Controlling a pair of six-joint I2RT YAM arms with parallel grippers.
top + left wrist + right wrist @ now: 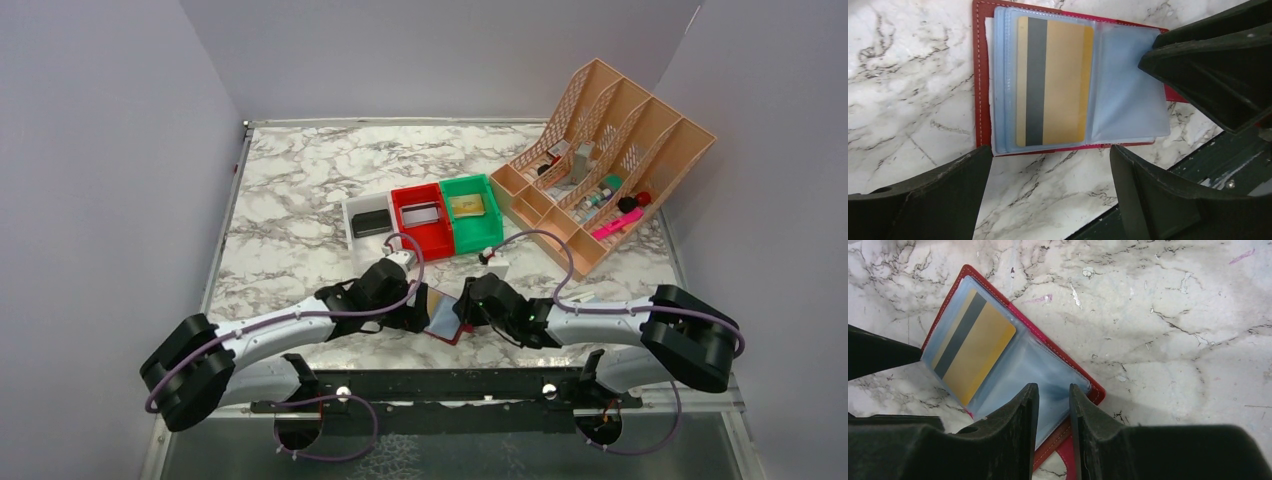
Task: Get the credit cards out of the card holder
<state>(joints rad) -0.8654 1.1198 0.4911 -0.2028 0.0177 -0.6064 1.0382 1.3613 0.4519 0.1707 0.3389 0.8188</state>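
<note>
On the marble desk (290, 200) the card holder (1128, 100) lies open, a gold card (1053, 82) in its pocket. The left hand (1050, 160) is wide; the right hand (1053, 390) is narrow at its edge, grip unclear.

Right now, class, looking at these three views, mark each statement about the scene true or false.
1. A gold card sits in the card holder's blue sleeve. True.
2. The card holder is folded shut. False: it lies open on the marble table.
3. The left gripper's jaws stand wide apart. True.
4. The green bin is empty. False: it holds a second gold card.
</note>
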